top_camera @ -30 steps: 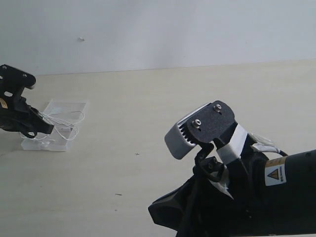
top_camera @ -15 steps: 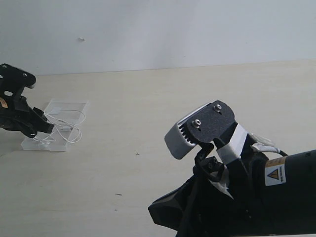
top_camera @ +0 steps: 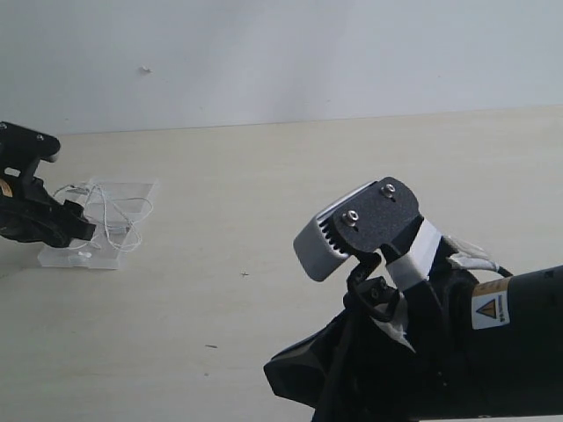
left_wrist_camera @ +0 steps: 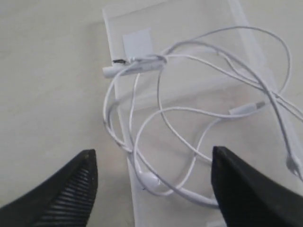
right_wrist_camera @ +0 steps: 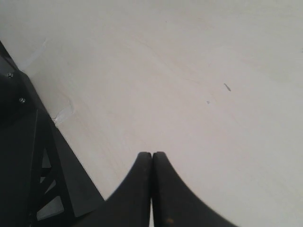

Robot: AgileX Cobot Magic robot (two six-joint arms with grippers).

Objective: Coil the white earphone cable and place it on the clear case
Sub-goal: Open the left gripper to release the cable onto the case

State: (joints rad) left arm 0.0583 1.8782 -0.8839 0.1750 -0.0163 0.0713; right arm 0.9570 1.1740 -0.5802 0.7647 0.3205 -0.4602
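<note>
The white earphone cable (top_camera: 110, 215) lies in loose loops on the clear case (top_camera: 123, 188) at the far left of the table. In the left wrist view the cable (left_wrist_camera: 161, 111) spreads across the case (left_wrist_camera: 199, 19), with one loop hanging over its edge onto the table and the inline remote (left_wrist_camera: 137, 67) near one corner. My left gripper (top_camera: 77, 226) hovers at the case's left side, open (left_wrist_camera: 152, 158), with its fingers apart from the cable. My right gripper (right_wrist_camera: 151, 157) is shut on nothing over bare table.
The right arm (top_camera: 440, 352) fills the lower right of the exterior view, with its grey and black wrist mount (top_camera: 356, 229) raised. A white wall (top_camera: 281, 53) bounds the table at the back. Light wood tabletop (top_camera: 264, 176) lies between the arms.
My left gripper has opened and let go of the cable. The loops have sprung wider across the case. The right arm has not moved.
</note>
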